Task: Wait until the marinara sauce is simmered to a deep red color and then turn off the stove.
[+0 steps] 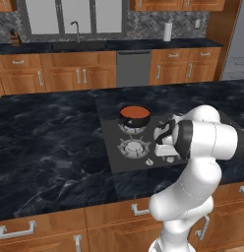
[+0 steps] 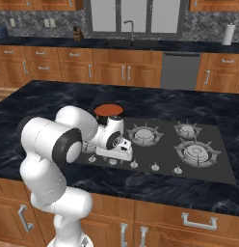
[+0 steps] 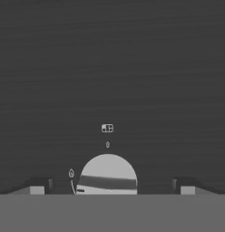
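On the stove: one marinara sauce pot (five burners)

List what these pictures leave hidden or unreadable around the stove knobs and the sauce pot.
- Knob under the hand: in both base views the arm's white wrist hides it; the hand view shows a knob cut by the bottom edge.
- Knob markings: too small to read in the base views.
- Marinara sauce: whether it simmers, too small to tell.
- Burner beneath the pot: the pot covers it.
- Fingers: tips alone show, standing wide.
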